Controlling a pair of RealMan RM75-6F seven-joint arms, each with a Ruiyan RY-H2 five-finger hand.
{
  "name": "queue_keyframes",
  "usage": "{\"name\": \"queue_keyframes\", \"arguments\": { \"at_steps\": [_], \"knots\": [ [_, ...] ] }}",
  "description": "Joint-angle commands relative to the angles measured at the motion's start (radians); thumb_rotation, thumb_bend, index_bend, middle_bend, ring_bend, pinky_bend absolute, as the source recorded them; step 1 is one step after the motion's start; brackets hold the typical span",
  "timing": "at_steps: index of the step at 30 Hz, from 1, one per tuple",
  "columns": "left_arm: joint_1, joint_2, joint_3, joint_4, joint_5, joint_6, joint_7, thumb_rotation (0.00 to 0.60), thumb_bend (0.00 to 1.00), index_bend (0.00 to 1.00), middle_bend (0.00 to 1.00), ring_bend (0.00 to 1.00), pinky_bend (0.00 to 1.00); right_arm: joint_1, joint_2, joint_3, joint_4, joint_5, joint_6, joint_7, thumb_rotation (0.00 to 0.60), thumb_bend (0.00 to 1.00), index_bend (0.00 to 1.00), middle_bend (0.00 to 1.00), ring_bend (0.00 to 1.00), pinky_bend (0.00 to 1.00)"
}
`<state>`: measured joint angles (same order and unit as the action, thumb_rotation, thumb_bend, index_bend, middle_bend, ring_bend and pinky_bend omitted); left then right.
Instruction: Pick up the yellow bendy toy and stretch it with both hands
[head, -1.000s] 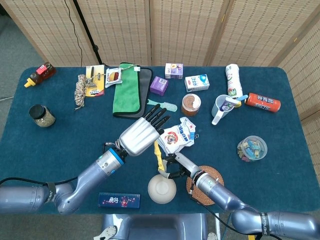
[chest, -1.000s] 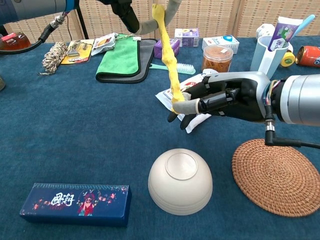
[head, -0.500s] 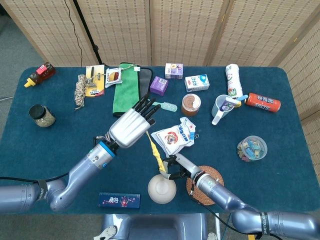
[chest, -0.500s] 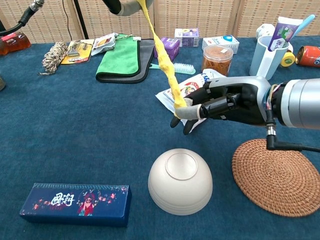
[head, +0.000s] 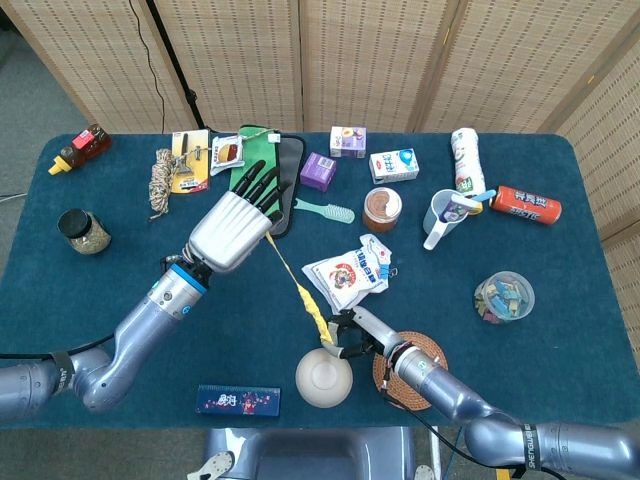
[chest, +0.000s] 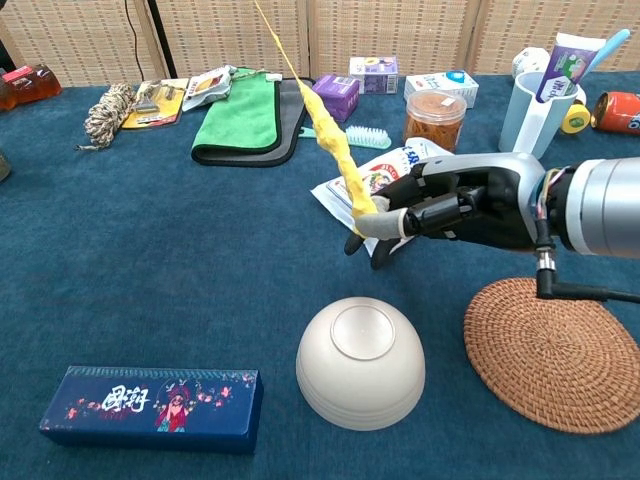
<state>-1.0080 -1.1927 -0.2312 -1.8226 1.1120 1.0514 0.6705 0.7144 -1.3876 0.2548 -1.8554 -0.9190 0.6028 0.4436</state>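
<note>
The yellow bendy toy (head: 303, 296) (chest: 333, 150) is pulled into a long thin strand slanting up to the left, thin at the top and thicker near the bottom. My right hand (chest: 455, 208) (head: 352, 334) pinches its lower end well above the table, beside a snack packet. My left hand (head: 232, 222) holds the upper end, raised over the green cloth; in the chest view this hand is out of frame above.
An upturned white bowl (chest: 361, 361) sits below the right hand, a woven coaster (chest: 553, 351) to its right, a blue box (chest: 152, 406) at front left. A snack packet (head: 350, 272), green cloth (chest: 241, 118), orange-lidded jar (chest: 435, 115) and several cartons stand behind.
My left hand has moved up and to the left, drawing the yellow toy out longer and thinner. My right hand has stayed nearly in place on the lower end.
</note>
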Motion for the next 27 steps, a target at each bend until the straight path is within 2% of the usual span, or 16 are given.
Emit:
{"name": "queue_keyframes", "arguments": {
  "at_steps": [1, 27],
  "knots": [
    [0.002, 0.001, 0.002, 0.002, 0.003, -0.001, -0.003, 0.600, 0.50, 0.74, 0.15, 0.03, 0.00, -0.001, 0.002, 0.001, 0.002, -0.003, -0.003, 0.004, 0.600, 0.72, 0.67, 0.41, 0.45, 0.00],
    [0.004, 0.014, 0.003, -0.029, -0.010, 0.007, 0.028, 0.600, 0.50, 0.74, 0.15, 0.03, 0.00, -0.032, 0.027, 0.009, 0.005, -0.059, -0.025, 0.060, 0.600, 0.72, 0.67, 0.41, 0.45, 0.00]
  ]
}}
